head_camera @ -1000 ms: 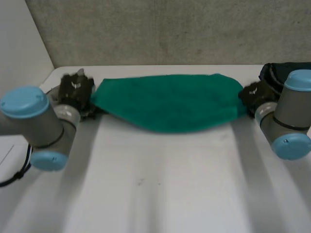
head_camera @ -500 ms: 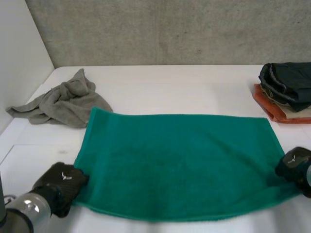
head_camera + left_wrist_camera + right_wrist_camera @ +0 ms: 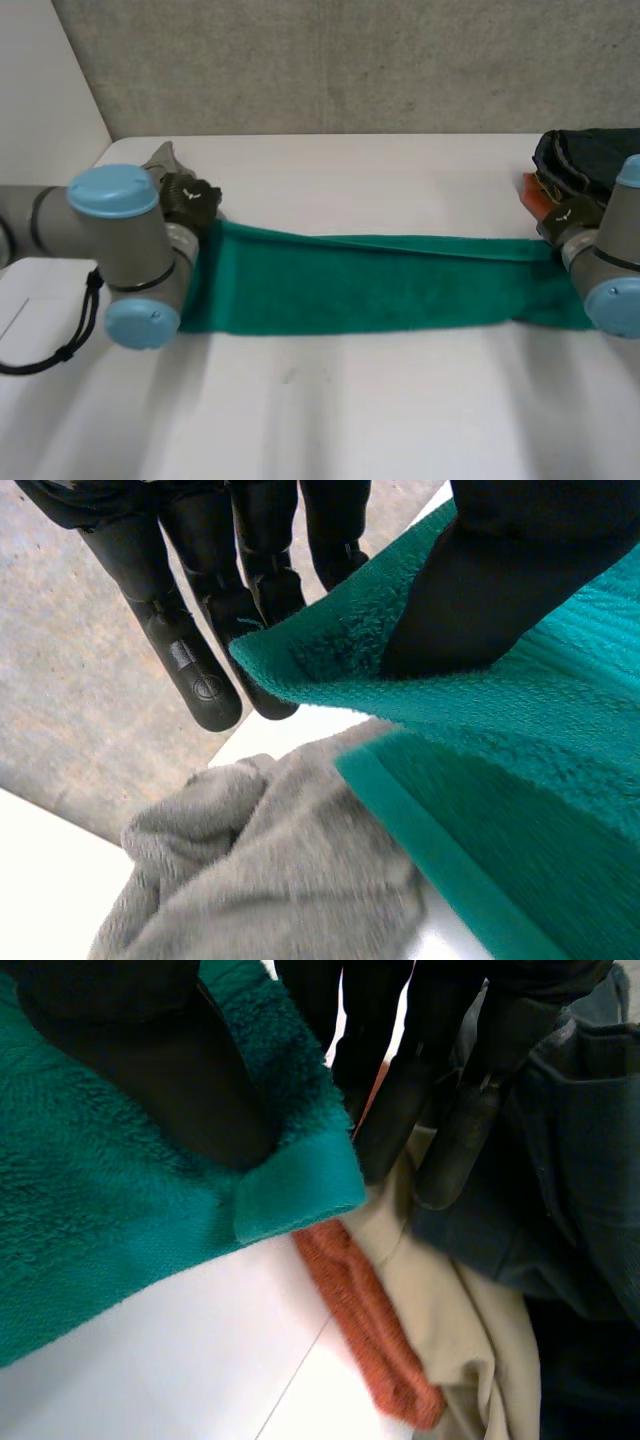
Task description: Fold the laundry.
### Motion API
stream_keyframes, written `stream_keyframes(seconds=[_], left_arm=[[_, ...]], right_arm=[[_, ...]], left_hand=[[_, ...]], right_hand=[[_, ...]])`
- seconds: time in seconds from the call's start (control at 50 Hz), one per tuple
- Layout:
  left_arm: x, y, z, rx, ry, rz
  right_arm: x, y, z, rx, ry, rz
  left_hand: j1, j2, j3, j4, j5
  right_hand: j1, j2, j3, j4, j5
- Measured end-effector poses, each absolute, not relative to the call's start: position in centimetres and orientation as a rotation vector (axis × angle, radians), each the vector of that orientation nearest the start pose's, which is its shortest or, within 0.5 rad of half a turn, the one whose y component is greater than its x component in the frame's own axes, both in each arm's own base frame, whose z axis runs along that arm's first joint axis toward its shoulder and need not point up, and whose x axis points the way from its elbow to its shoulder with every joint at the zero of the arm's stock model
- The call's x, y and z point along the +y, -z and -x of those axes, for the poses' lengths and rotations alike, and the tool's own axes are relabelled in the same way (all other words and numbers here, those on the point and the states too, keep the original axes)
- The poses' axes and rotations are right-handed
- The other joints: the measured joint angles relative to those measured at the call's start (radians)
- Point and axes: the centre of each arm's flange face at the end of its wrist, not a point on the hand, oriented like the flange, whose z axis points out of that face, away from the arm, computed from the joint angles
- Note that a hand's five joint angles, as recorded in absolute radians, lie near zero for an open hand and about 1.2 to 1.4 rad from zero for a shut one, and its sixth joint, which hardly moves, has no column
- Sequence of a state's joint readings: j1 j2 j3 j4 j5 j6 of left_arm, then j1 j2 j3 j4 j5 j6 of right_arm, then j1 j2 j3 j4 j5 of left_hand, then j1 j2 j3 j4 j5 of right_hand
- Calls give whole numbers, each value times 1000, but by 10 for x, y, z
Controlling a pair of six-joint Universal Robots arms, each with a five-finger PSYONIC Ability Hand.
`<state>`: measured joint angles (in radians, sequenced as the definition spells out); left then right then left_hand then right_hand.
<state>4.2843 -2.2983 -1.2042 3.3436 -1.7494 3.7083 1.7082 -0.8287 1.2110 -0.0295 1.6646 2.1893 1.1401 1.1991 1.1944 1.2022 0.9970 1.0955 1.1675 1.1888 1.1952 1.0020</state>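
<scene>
Head: the towel (image 3: 370,285) lay half-folded across the counter (image 3: 350,400). Left wrist: the left robot hand (image 3: 190,650) pinched its corner over a grey cloth (image 3: 250,880), which might get caught. Right wrist: the right robot hand (image 3: 150,1070) pinched the other corner beside a stack (image 3: 560,1190).

Recorded plain green on towel (image 3: 370,285); beside towel, grey cloth (image 3: 260,880), orange cloth (image 3: 375,1330), beige cloth (image 3: 480,1340), dark blue garment (image 3: 570,1180).

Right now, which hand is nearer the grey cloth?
Left. The left hand pinches a corner of the green towel right by the grey cloth; the right hand pinches the opposite corner, across the table beside the folded pile.
</scene>
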Motion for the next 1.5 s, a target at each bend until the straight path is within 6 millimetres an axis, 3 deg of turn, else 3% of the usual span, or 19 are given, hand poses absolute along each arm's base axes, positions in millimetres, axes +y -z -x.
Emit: stream_keyframes(seconds=[0.04,0.06,0.08,0.1,0.14,0.2,0.3,0.46,0.64,0.8,0.94,1.04,1.08,1.1,1.22,1.32,1.36,1.4,1.5], left_arm=[[-359,-159,293,2018,1903,-905],[-362,-159,296,2010,1916,-904],[-364,-159,297,2004,1924,-903],[-366,-160,301,1994,1940,-903],[-368,-164,308,1978,1969,-908],[-364,-169,317,1961,2003,-921],[-356,-178,322,1950,2031,-932],[-336,-188,311,1976,2002,-946],[-293,-187,290,2042,1927,-1002],[-261,-181,282,2058,1963,-1069],[-256,-175,281,2073,2014,-1054],[-258,-176,280,2103,2039,-1013],[-258,-177,280,2112,2049,-998],[-258,-179,280,2112,2054,-994],[-255,-197,277,2088,2117,-950],[-250,-210,273,2059,2152,-930],[-248,-213,272,2051,2161,-926],[-247,-216,271,2044,2169,-919],[-247,-221,263,2033,2173,-888]], right_arm=[[-406,-138,-183,-1915,-1401,-1073],[-409,-137,-184,-1910,-1408,-1069],[-410,-137,-185,-1907,-1413,-1065],[-412,-136,-187,-1903,-1417,-1061],[-412,-137,-190,-1901,-1420,-1050],[-409,-139,-194,-1909,-1424,-1034],[-398,-153,-195,-1937,-1454,-996],[-374,-177,-195,-2039,-1558,-984],[-338,-179,-174,-2311,-1509,-1001],[-322,-161,-147,-2415,-1540,-978],[-328,-143,-137,-2374,-1581,-946],[-335,-129,-132,-2367,-1555,-921],[-343,-125,-122,-2343,-1518,-870],[-344,-126,-119,-2333,-1509,-856],[-360,-149,-74,-2104,-1385,-756],[-362,-169,-56,-1942,-1310,-796],[-363,-175,-61,-1899,-1320,-824],[-362,-186,-83,-1829,-1383,-887],[-342,-208,-173,-1668,-1657,-1071]], left_hand=[[-72,-105,-103,-89,-73],[-268,-270,-265,-272,-251],[-268,-270,-265,-272,-251],[-640,-594,-582,-598,-574],[-899,-885,-859,-881,-845],[-948,-987,-980,-992,-947],[-948,-997,-986,-997,-948],[-948,-997,-986,-997,-948],[-948,-997,-986,-997,-948],[-948,-997,-986,-997,-948],[-948,-997,-986,-997,-948],[-948,-997,-986,-997,-948],[-948,-997,-986,-997,-948],[-948,-997,-986,-997,-948],[-948,-997,-986,-997,-948],[-948,-997,-986,-997,-948],[-948,-997,-986,-997,-948],[-948,-997,-986,-997,-948],[-948,-997,-986,-997,-948]], right_hand=[[-269,-297,-297,-299,-294],[-450,-501,-474,-474,-479],[-510,-560,-552,-531,-542],[-725,-781,-771,-744,-790],[-858,-930,-944,-933,-940],[-865,-953,-982,-976,-959],[-865,-953,-983,-980,-959],[-865,-953,-983,-986,-959],[-865,-953,-983,-986,-959],[-865,-951,-980,-984,-957],[-808,-877,-895,-900,-875],[-365,-435,-461,-489,-468],[-12,-68,-104,-110,-103],[-4,-60,-95,-100,-85],[16,8,-2,0,-28],[16,8,-2,0,-24],[16,8,-2,0,-23],[16,8,-2,0,-23],[16,8,-2,1,-23]])
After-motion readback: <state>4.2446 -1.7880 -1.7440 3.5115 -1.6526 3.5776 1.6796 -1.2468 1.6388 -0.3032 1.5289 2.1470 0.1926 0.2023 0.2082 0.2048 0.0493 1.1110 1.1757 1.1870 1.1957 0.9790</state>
